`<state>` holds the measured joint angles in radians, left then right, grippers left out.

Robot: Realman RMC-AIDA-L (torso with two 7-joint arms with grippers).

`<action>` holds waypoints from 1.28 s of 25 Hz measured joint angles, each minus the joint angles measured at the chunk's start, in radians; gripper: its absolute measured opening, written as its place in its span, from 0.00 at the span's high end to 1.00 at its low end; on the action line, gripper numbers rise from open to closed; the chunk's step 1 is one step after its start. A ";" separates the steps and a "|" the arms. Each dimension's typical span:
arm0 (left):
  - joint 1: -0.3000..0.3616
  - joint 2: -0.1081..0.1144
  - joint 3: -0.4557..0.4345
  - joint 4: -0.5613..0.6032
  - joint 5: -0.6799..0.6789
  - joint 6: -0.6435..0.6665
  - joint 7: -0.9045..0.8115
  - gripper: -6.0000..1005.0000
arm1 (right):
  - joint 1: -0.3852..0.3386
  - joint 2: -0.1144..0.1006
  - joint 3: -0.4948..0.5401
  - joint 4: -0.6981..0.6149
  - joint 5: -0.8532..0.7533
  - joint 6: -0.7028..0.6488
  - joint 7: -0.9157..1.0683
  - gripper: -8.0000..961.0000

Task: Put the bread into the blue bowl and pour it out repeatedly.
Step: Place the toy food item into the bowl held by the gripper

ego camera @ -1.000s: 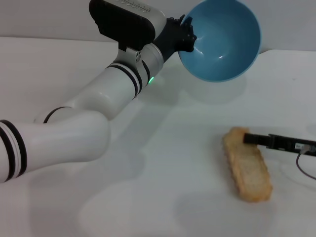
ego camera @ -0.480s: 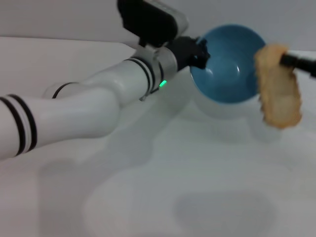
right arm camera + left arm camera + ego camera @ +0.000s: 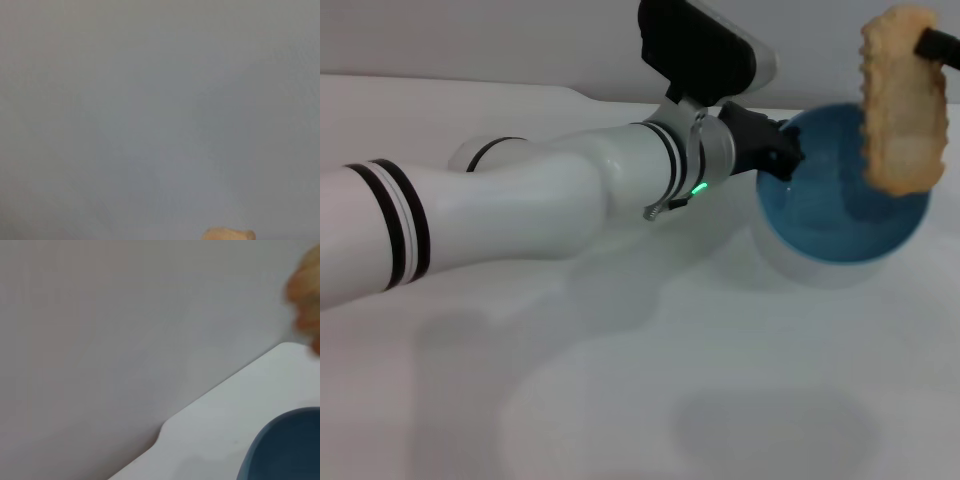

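The blue bowl (image 3: pixel 845 215) is held in the air above the white table at the right in the head view; a part of its rim shows in the left wrist view (image 3: pixel 285 447). My left gripper (image 3: pixel 782 155) is shut on the bowl's left rim. The bread (image 3: pixel 902 98) hangs on end above the bowl's right side, its pale tan underside facing the camera. My right gripper (image 3: pixel 935 45) is shut on the bread's upper end, only a black finger showing at the frame's edge. The bread also shows in the left wrist view (image 3: pixel 306 297) and in the right wrist view (image 3: pixel 229 234).
The white table (image 3: pixel 620 400) spreads in front of the bowl, with a grey wall (image 3: pixel 470 35) behind it. My left arm (image 3: pixel 520 215) reaches across the table from the left to the bowl.
My left gripper has lowered the bowl to lower in the air, still above the table, farther right. My right gripper has lifted the bread off the table to above the bowl.
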<state>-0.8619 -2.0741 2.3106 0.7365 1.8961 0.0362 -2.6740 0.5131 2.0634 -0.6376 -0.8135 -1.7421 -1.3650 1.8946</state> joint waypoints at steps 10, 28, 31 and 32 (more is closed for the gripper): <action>0.001 0.001 0.001 0.026 0.001 0.009 0.000 0.99 | 0.028 -0.004 -0.002 0.166 -0.006 0.080 -0.063 0.91; 0.008 0.000 0.002 0.018 0.002 0.005 0.003 0.99 | 0.037 -0.002 0.009 0.219 0.025 0.097 -0.151 0.54; 0.009 0.000 0.002 0.017 0.001 0.004 0.003 0.99 | 0.038 -0.008 -0.001 0.218 0.022 0.094 -0.149 0.53; 0.009 0.000 0.002 0.017 0.001 0.004 0.003 0.99 | 0.038 -0.008 -0.001 0.218 0.022 0.094 -0.149 0.53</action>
<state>-0.8528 -2.0738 2.3129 0.7533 1.8976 0.0400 -2.6707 0.5514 2.0552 -0.6388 -0.5953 -1.7200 -1.2706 1.7457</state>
